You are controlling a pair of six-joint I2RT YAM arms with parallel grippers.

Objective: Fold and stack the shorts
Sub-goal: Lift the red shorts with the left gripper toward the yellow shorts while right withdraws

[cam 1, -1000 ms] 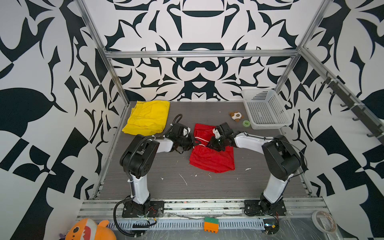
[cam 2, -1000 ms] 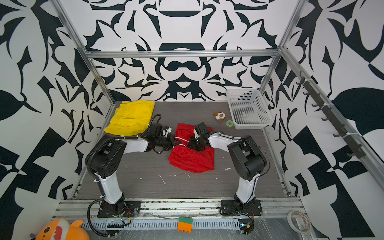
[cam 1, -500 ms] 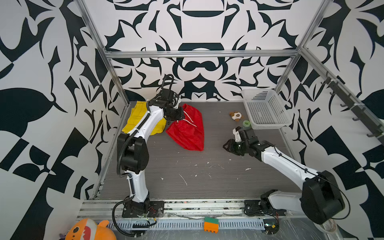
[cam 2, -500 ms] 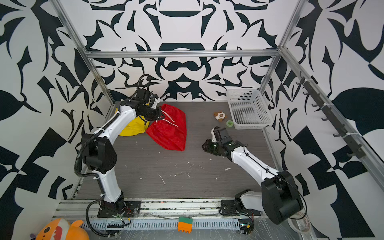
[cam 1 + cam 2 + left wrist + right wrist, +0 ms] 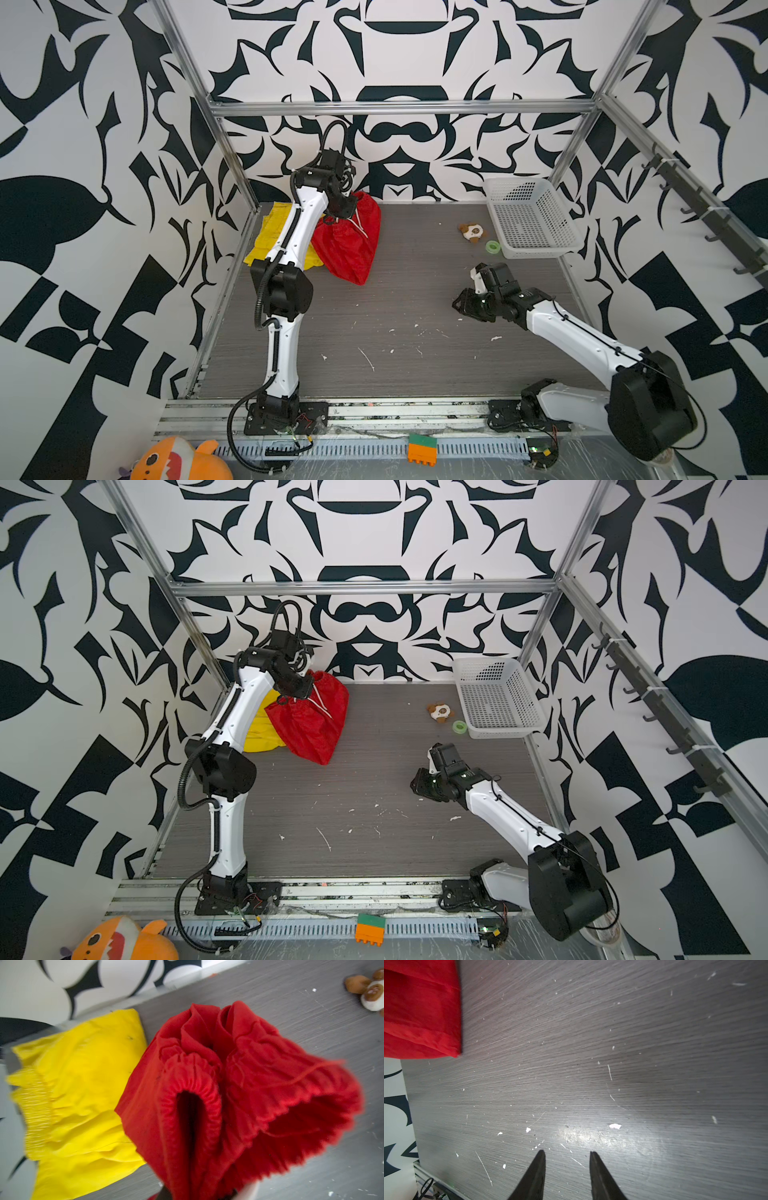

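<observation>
- Found the yellow shorts (image 5: 272, 239) lying flat at the table's (image 5: 395, 332) far left, half hidden behind the left arm (image 5: 297, 232) in both top views. Got their thin, crinkled cloth and gathered waistband in full only from the left wrist view (image 5: 83, 1084).
- Caught the left gripper (image 5: 340, 212) pinched tight on the red shorts (image 5: 353, 249) at the waistband, hoisting them into a hanging, pointed bundle just beside the yellow pair. Could not tell whether the lower tip touched the table.
- Picked out the white drawstring (image 5: 321, 703) in the top views alone. Met ruffled elastic and deep folds up close from the left wrist view (image 5: 207, 1095).
- Had those red shorts flat at mid-table a second ago, with both grippers on them.
- Saw the right gripper (image 5: 566, 1152), well apart from the cloth, fingers spread with nothing between, over dark wood-grain board flecked white. Glimpsed a smooth red hem (image 5: 419, 1012) at that frame's corner.
- Left the plush toy (image 5: 471, 232) and the white mesh basket (image 5: 540, 251) far right, unmoved.
</observation>
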